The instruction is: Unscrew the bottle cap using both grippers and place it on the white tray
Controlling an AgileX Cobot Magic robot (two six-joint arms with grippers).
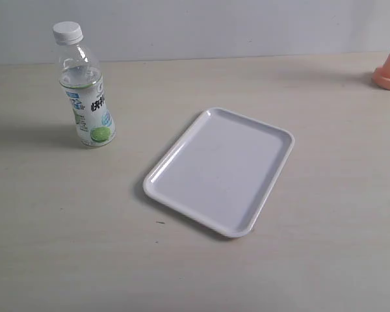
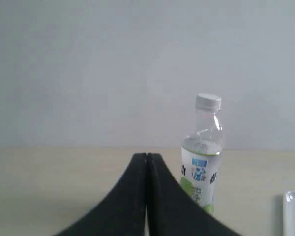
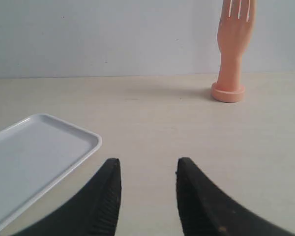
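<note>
The left gripper point(image 2: 146, 156) is keeping its two black fingers pressed together on nothing. Just ahead of it and a little to one side, the bottle point(image 2: 201, 169) is standing upright on the table point(image 1: 65, 247), its bottle cap point(image 2: 208, 102) screwed on and rising above the fingertips. The right gripper point(image 3: 147, 164) is holding its jaws a moderate way apart, empty. The white tray point(image 3: 34, 152) is lying near its one finger, and a mannequin hand point(image 3: 233, 49) is standing well beyond.

The risk, as I judge it: the light bottle is standing free, so a shut left gripper advancing would be knocking it over rather than gripping it. It needs opening first.

Both arms are sitting well above the table top and pointing level across the table. Neither is showing in the exterior view.
</note>
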